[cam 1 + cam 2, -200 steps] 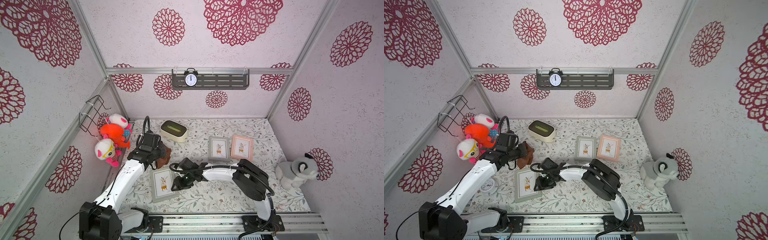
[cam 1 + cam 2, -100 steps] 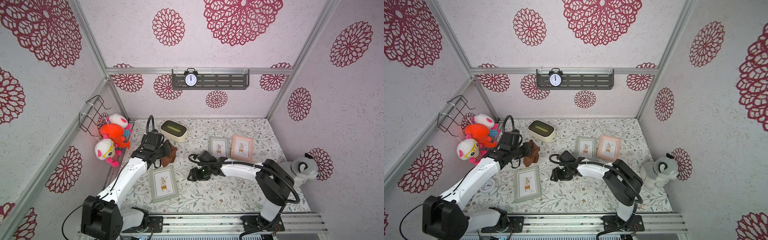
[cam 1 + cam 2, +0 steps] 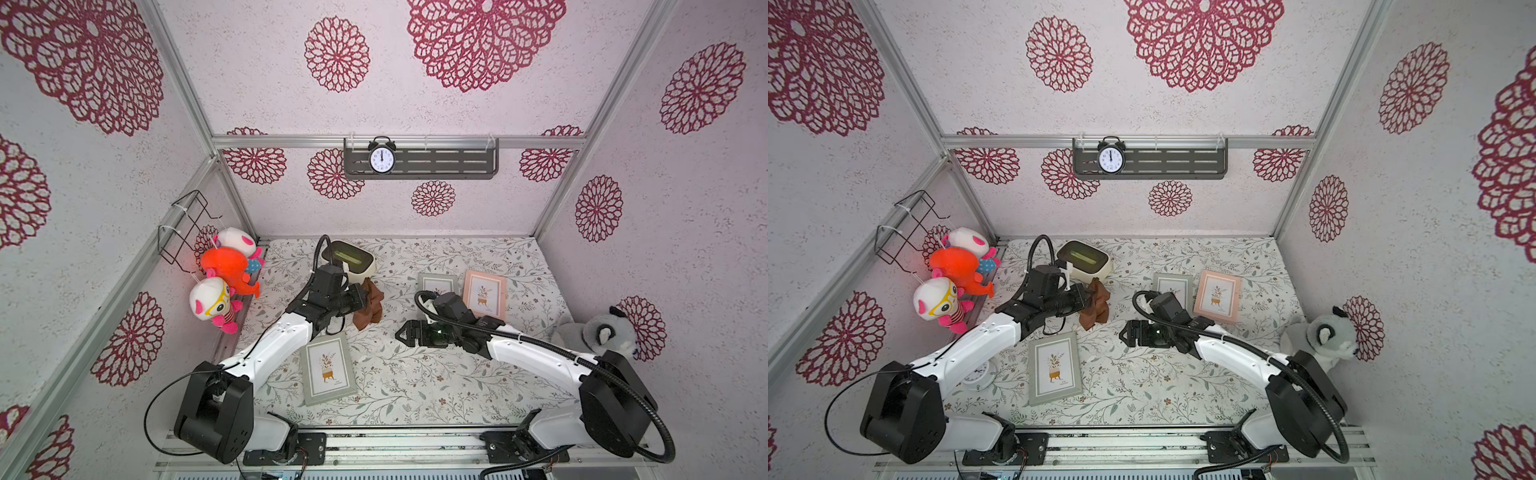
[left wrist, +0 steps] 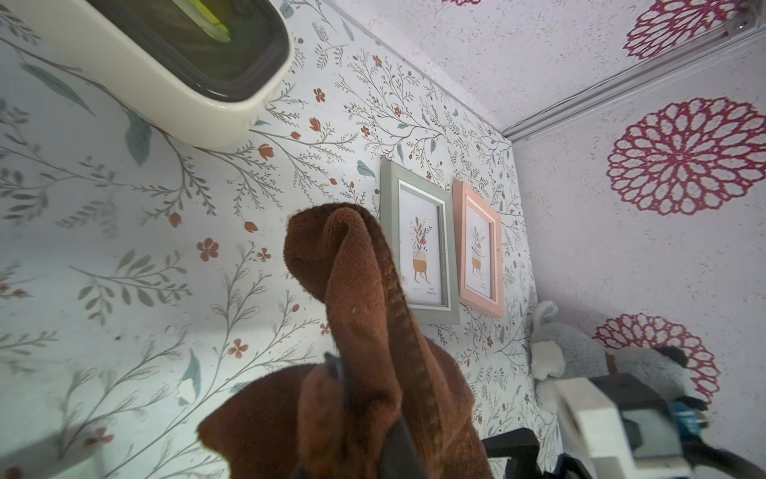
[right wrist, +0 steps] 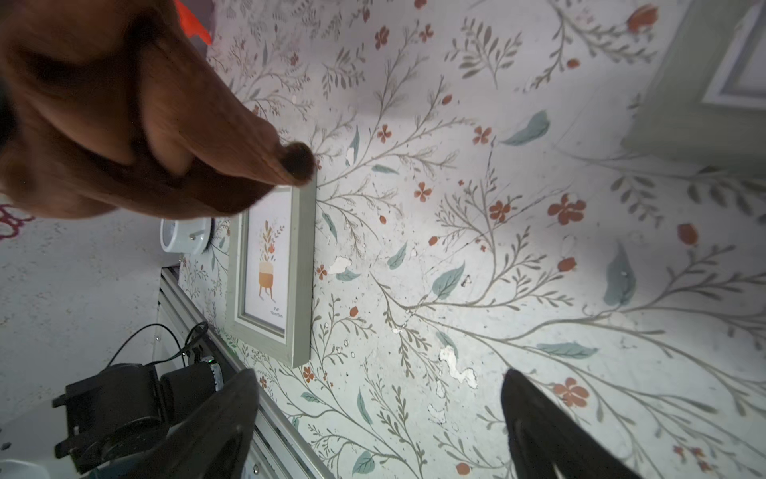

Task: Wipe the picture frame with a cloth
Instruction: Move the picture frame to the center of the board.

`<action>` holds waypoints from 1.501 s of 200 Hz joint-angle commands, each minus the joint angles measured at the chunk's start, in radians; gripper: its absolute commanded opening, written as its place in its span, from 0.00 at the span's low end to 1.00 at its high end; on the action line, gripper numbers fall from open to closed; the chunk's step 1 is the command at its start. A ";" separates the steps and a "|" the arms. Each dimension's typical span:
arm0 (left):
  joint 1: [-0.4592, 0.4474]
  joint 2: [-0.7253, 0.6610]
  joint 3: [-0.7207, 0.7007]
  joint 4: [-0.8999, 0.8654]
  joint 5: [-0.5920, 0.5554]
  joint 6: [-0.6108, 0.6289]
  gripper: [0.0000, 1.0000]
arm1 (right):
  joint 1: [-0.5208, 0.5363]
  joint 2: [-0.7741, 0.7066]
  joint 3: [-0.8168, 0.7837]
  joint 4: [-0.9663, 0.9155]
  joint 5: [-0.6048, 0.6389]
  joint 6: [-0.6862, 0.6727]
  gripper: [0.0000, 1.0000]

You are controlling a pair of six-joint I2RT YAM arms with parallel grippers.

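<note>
Since a second ago the right claw (image 3: 405,332) has drawn back from the grey-green picture frame (image 3: 328,370) and spread its jaws wide, holding nothing. That frame lies flat, nearer the base than both claws. The left claw (image 3: 358,296) is clamped on the cloth (image 3: 368,309), a plain rust-brown rag bunched in folds at its tips. Beyond the right claw lie a grey frame (image 3: 436,284) and a pink frame (image 3: 485,293).

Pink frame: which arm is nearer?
Right. The right gripper, open, sits just off the pink frame; the left gripper, shut on the cloth, is farther away.
</note>
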 commanded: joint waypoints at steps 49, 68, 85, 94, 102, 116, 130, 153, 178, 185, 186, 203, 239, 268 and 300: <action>-0.159 0.202 0.011 0.179 0.121 -0.088 0.00 | -0.073 -0.105 -0.082 -0.047 0.058 0.015 0.98; -0.191 0.229 0.029 0.120 0.105 -0.072 0.03 | -0.078 -0.097 -0.095 -0.053 0.073 0.021 0.99; -0.199 0.237 0.029 0.070 0.080 -0.065 0.14 | -0.080 -0.094 -0.108 -0.023 0.074 0.035 0.99; -0.199 0.237 0.024 0.057 0.070 -0.067 0.20 | -0.080 -0.090 -0.115 0.002 0.066 0.044 0.99; -0.199 0.234 0.018 0.050 0.056 -0.070 0.28 | -0.080 -0.084 -0.117 0.016 0.062 0.052 0.99; -0.198 0.235 0.010 0.040 0.042 -0.074 0.37 | -0.078 -0.072 -0.117 0.039 0.053 0.054 0.99; -0.198 0.238 0.003 0.042 0.034 -0.082 0.45 | -0.075 -0.059 -0.115 0.066 0.039 0.059 0.99; -0.191 0.231 -0.012 0.055 0.020 -0.098 0.53 | -0.058 -0.021 -0.101 0.109 0.034 0.063 0.99; -0.172 0.225 -0.036 0.095 0.030 -0.123 0.54 | -0.030 0.031 -0.081 0.154 0.043 0.078 0.99; -0.169 0.231 -0.036 0.098 0.032 -0.128 0.53 | -0.022 0.049 -0.075 0.167 0.047 0.078 0.99; -0.169 0.233 -0.037 0.097 0.032 -0.128 0.53 | -0.021 0.050 -0.073 0.168 0.047 0.078 0.99; -0.168 0.259 -0.038 0.120 0.035 -0.142 0.52 | 0.002 0.096 -0.049 0.180 0.064 0.076 0.99; -0.175 0.332 0.033 0.079 0.019 -0.137 0.46 | 0.011 0.125 -0.015 0.158 0.103 0.069 0.99; -0.175 0.405 0.111 -0.040 -0.009 -0.106 0.13 | -0.008 0.122 0.026 0.065 0.122 0.027 0.99; -0.167 0.432 0.122 -0.035 -0.002 -0.116 0.00 | -0.070 0.116 0.066 -0.037 0.130 -0.041 0.99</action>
